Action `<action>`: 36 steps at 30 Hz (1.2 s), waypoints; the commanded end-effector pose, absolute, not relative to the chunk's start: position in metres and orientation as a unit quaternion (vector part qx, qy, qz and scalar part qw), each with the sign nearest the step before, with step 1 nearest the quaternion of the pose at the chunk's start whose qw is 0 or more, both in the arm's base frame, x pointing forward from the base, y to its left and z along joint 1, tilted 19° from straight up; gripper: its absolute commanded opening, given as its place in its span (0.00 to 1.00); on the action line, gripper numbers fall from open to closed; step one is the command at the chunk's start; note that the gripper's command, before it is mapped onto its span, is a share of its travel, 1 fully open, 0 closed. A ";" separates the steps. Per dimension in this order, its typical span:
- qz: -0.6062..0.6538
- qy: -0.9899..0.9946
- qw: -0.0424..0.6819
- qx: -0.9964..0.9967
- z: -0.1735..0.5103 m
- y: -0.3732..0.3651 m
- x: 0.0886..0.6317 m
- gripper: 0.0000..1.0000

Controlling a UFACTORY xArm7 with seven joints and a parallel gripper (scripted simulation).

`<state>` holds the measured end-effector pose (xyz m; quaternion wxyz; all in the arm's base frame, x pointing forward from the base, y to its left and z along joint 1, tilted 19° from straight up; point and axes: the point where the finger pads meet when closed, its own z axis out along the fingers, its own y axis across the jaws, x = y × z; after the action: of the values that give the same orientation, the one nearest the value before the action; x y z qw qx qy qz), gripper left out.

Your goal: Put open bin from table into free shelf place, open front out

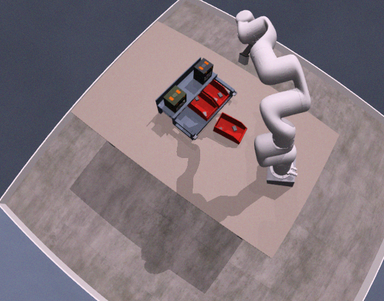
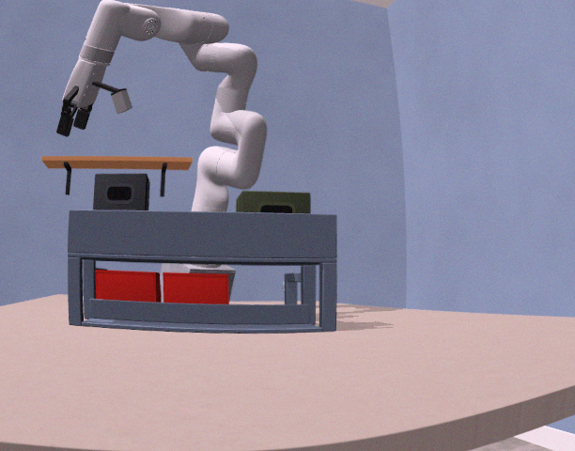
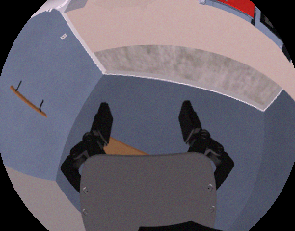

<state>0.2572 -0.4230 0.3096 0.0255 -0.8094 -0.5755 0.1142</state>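
"What is nearest in the wrist view?"

"The tool (image 2: 73,123) (image 3: 145,109), its black fingers spread fully wide, nothing between them, hangs in the air beyond the counter's edge."

"And past it, on the counter (image 1: 147,68) (image 2: 287,368)?"

"A red open bin (image 1: 229,129) awaits placement, sitting just in front of the shelf (image 1: 194,137) (image 2: 200,235), a grey part inside. Its lower front appears turned away from the shelf, toward the arm's base (image 1: 270,182)."

"Behind it?"

"Two red bins (image 1: 203,105) (image 2: 195,288) and (image 1: 216,92) (image 2: 127,285) stand side by side on the lower level; the bay beside them, at the end below the green box (image 1: 175,97) (image 2: 273,199), is vacant. A dark box (image 1: 203,69) (image 2: 120,192) shares the upper board with the green one."

"Which step, then?"

"The approach, I judge; the bin is ungrasped. The next move calls for bringing the open tool over it and lining the fingers up with a wall, keeping clear of the loose part. Later, it must go over the lip, then rearward beneath the board, level."
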 end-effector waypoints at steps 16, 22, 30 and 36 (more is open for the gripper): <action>0.091 -0.673 -0.005 -0.734 0.308 -0.376 0.271 1.00; 0.068 -0.760 -0.032 -0.646 0.304 -0.329 0.284 1.00; 0.068 -0.760 -0.032 -0.646 0.304 -0.329 0.284 1.00; 0.058 -0.790 -0.042 -0.609 0.302 -0.310 0.289 1.00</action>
<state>0.2840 -0.3278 0.3015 -0.0298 -0.6446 -0.7610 0.0671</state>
